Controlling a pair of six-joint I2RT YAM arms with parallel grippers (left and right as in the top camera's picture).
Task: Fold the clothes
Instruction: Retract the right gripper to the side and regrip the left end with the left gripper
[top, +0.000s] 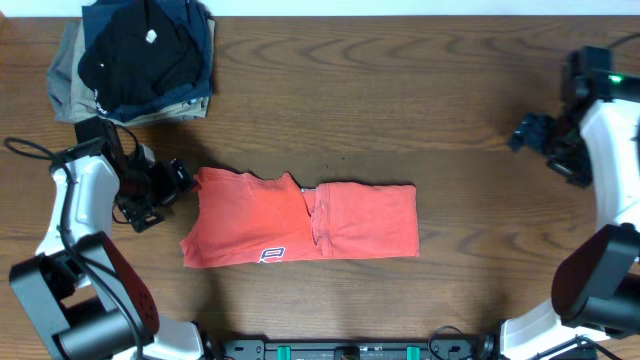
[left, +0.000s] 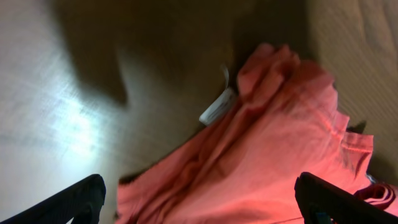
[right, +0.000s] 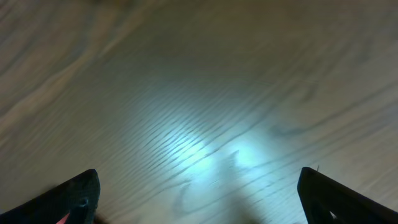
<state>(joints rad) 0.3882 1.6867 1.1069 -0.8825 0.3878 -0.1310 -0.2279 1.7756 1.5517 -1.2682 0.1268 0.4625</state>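
A soft coral-red short-sleeved T-shirt (top: 340, 220) lies flat in the middle of the brown wooden tabletop (top: 420, 100). It is folded into a long band that runs from left to right. A bumpy seam goes down its middle. A small white logo (top: 272, 254) shows near its bottom edge, toward the left end.

The left gripper (top: 178, 182) is just beside the left end of the shirt, up near the top corner. In the left wrist view its two black fingers (left: 74, 200) stand far apart, with nothing held between them. The red cloth lies bunched below them, and a little white tag (left: 217, 106) pokes out at its edge. I cannot tell if the fingers touch the cloth.

The right gripper (top: 525, 132) is far off to the right, well apart from the shirt. In the right wrist view its black fingers (right: 71, 196) are also spread wide and hold nothing. Only bare, shiny wood shows under them.

A pile of folded clothes in black, navy and khaki (top: 140, 55) sits in the far left corner of the tabletop, behind the left arm. It is apart from the red shirt. Nothing lies on top of the shirt or between it and either gripper.
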